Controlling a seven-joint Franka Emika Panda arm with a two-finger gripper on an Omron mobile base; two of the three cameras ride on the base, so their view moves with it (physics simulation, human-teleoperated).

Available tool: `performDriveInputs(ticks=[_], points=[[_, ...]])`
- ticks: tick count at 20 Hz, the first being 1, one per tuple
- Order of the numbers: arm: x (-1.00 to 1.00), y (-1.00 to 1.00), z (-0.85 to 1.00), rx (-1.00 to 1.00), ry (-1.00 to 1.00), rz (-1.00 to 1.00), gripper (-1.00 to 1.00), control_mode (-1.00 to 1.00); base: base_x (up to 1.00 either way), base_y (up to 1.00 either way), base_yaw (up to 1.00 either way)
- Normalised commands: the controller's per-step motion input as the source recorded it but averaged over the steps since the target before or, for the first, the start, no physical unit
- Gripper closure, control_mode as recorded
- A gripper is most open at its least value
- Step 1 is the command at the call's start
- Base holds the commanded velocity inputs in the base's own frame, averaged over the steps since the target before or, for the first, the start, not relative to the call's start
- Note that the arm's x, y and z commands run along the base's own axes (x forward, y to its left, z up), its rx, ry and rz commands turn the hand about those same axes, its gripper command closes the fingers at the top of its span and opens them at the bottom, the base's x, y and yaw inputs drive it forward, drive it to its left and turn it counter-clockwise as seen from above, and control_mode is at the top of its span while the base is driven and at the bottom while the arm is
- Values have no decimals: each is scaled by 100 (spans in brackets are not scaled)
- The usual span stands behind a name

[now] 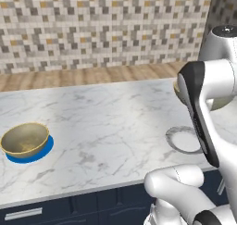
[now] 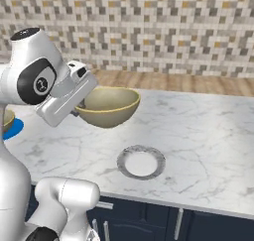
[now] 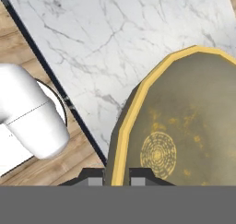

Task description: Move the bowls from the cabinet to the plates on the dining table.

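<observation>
The arm reaches forward over the counter (image 2: pixel 208 136), its gripper (image 2: pixel 79 108) pinching a bowl (image 2: pixel 108 106) by the rim, held tilted above the grey-white plate (image 2: pixel 141 162).

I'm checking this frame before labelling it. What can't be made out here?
- Left base view: the held bowl is mostly hidden behind the arm; the grey plate is partly covered too.
- Right base view: the blue plate and its bowl are cut off behind the arm.
- Hand view: the fingertips are cut by the bottom edge.

Gripper (image 3: pixel 109 178) clamped, arm raised mid-air
</observation>
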Motion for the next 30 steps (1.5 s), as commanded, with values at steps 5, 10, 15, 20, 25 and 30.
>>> performDriveInputs(ticks=[5,10,15,20,25,30], points=[[4,-23,-41,0,0,2,100,-100,0,0,0],[6,-20,-46,0,-1,3,100,-100,0,0,0],[10,-17,-48,-2,0,4,100,-100,0,0,0],[11,-13,-48,-2,0,4,100,-100,0,0,0],[14,-10,-44,-3,0,4,100,-100,0,0,0],[22,-13,-36,0,0,3,100,-100,0,0,0]])
